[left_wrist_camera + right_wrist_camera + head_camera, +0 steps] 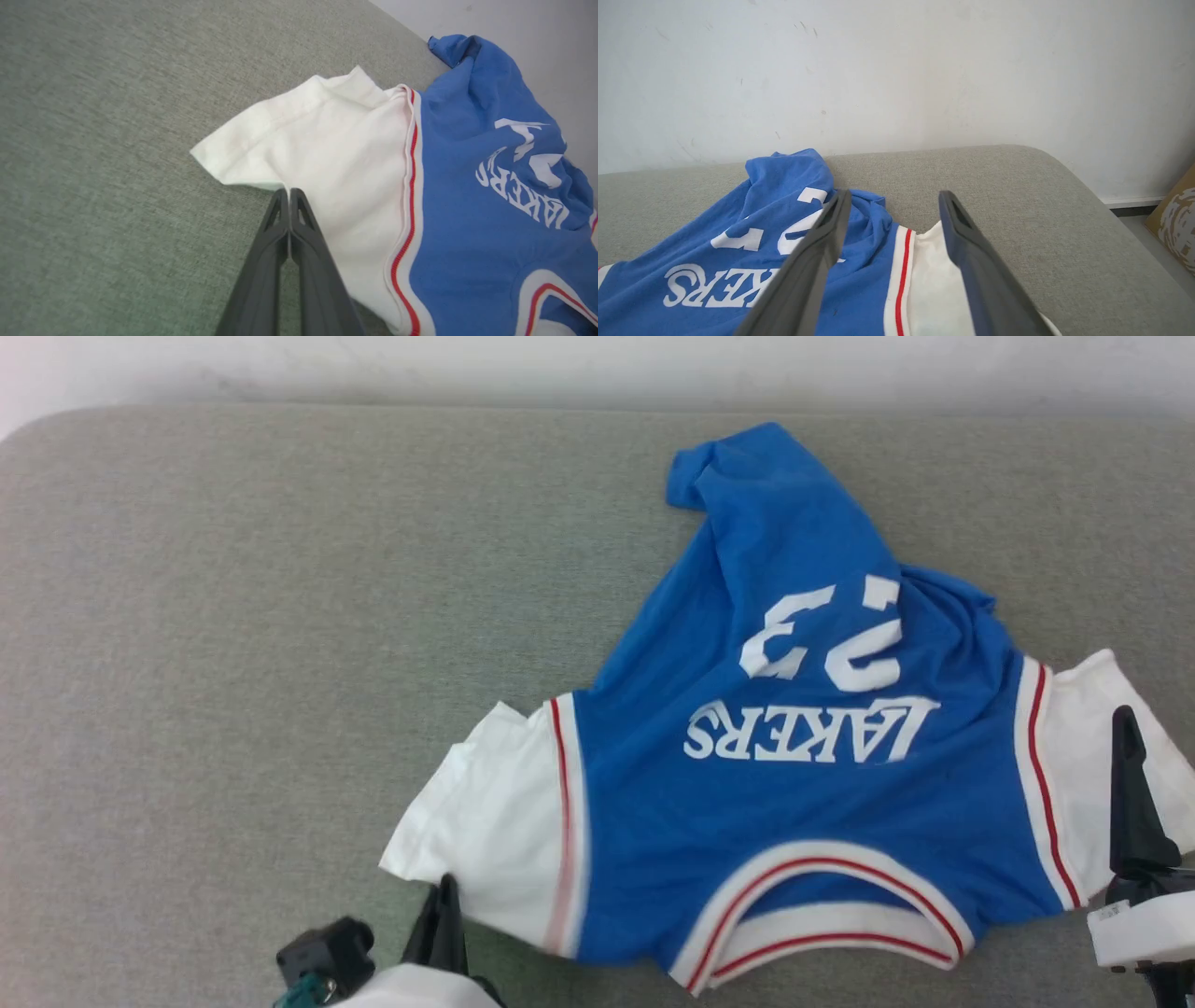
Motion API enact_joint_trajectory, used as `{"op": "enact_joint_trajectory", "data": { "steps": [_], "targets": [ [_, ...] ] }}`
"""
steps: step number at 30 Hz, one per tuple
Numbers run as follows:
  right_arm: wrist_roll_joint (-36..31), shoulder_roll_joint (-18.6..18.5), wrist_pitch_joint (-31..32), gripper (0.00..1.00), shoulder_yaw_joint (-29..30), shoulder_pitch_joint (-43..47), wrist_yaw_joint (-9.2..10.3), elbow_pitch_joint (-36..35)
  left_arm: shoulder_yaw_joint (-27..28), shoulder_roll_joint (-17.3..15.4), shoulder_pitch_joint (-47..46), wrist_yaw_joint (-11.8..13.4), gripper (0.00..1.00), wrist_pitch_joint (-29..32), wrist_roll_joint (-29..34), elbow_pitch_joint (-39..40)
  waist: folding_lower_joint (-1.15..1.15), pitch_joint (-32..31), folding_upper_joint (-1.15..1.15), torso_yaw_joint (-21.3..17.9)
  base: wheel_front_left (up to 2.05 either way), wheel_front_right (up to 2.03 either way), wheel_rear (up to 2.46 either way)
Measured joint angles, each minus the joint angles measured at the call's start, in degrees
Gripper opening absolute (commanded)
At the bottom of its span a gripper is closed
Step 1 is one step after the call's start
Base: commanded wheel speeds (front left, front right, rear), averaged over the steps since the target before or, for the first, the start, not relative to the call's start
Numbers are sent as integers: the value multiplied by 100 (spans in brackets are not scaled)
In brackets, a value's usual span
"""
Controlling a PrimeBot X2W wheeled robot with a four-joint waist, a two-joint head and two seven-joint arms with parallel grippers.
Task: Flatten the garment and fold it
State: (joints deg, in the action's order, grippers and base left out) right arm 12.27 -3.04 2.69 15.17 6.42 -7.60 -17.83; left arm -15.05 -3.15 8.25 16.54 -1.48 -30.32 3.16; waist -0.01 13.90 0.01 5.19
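Note:
The garment (803,803) is a bright blue jersey with white sleeves, red-striped trim and white lettering. It lies rumpled on the grey padded surface (233,663), collar nearest me and hem bunched toward the far wall. My left gripper (446,887) is shut, and its tips (289,192) pinch the near edge of the white left sleeve (327,140). My right gripper (894,200) stands open over the other white sleeve (1083,756), with one finger (831,233) above the blue cloth (738,242) and the other finger (966,242) above the sleeve (934,289).
A white wall (896,70) runs behind the padded surface, whose far right corner (1045,158) is rounded. Beyond that edge, a brown cardboard box (1174,219) stands on the floor. Bare grey surface lies left of the jersey.

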Motion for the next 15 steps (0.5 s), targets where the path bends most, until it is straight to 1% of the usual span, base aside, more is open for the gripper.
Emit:
{"op": "enact_joint_trajectory", "data": {
  "steps": [1,3,6,8,9,11,13,15],
  "targets": [
    [-1,1,32,100,-10,-1,0,-3,-9,7,80,75,100,-69,0,-67,0,-2,0,37,0,0,0],
    [-1,0,36,100,-11,-1,0,-14,-20,5,94,177,100,-214,19,-114,0,-8,0,109,0,0,0],
    [-3,1,86,100,-27,-2,0,-31,-35,-8,0,201,100,-359,40,-76,0,-21,0,203,0,0,0],
    [-9,0,90,100,-41,-2,0,-35,-70,-110,-159,224,100,-361,245,-34,0,-30,0,239,0,0,0],
    [-10,1,91,100,-48,-2,0,-41,-108,-221,-269,223,100,-347,374,-4,0,-30,0,248,0,0,0],
    [-9,0,125,100,-73,-3,0,-42,-238,-543,-518,209,100,-171,691,4,0,-24,0,246,0,0,0],
    [-9,1,135,100,-133,-4,0,-41,-380,-918,-762,167,100,127,1068,-38,0,-10,0,222,0,0,0],
    [-9,1,141,100,-196,-4,0,-35,-508,-1213,-952,163,100,541,1356,-89,0,7,0,176,0,0,0]
  ]
}}
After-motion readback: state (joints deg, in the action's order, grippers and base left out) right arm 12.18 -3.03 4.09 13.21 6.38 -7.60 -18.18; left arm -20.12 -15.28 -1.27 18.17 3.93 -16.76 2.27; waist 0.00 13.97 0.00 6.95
